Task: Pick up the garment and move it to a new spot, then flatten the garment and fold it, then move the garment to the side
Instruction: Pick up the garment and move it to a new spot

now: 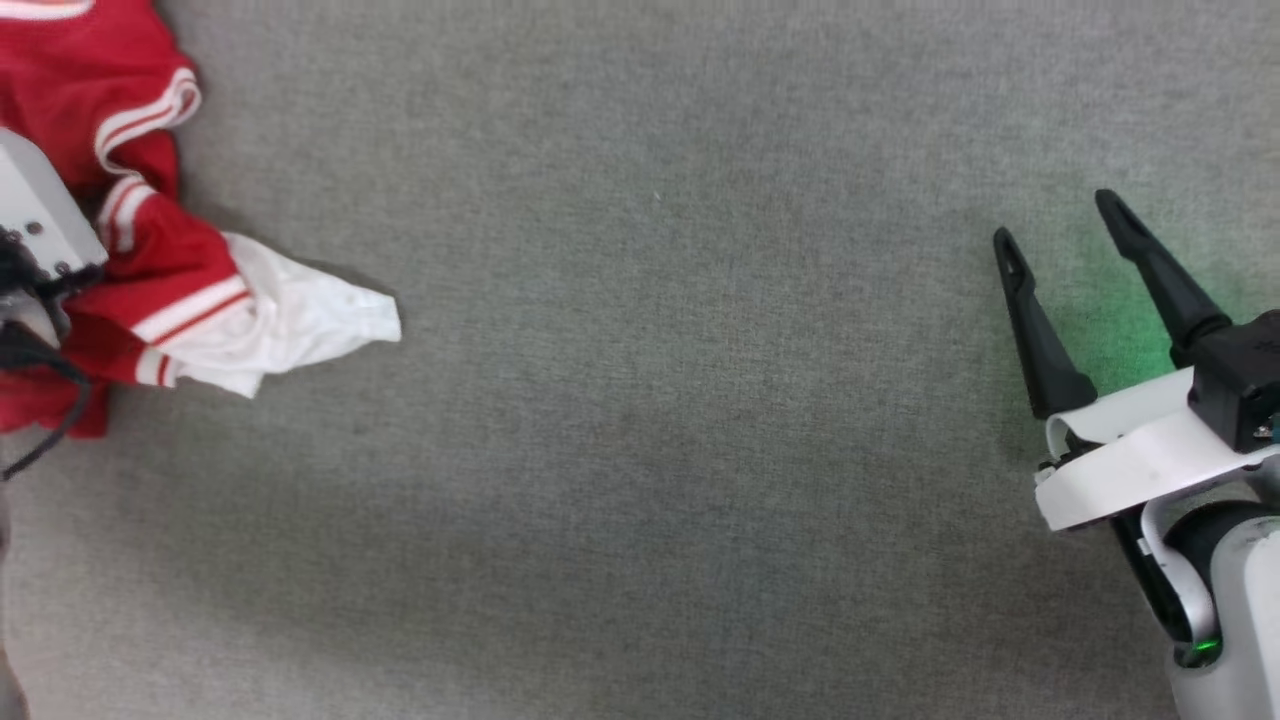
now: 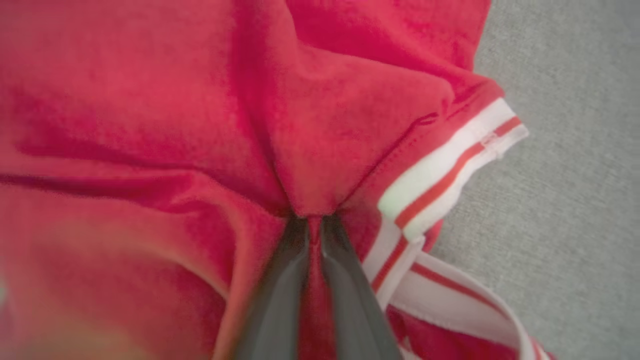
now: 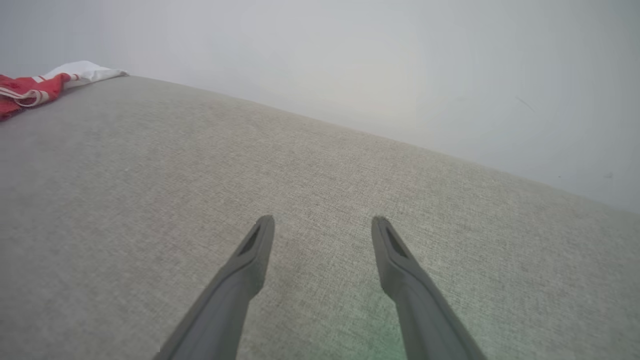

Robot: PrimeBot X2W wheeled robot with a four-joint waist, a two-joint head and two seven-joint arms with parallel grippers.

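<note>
The crumpled red-and-white jersey shirt is lying at the frame's upper left, the left gripper pinching a red fold; the right gripper is hovering spread, well apart at right.

A: The right gripper, at the frame's right?
B: Two long tapering black fingers on a curved white bracket; a green lamp glows lower right.
A: Far left?
B: A white wrist housing with small dark screws, a black cable looping beneath.
</note>
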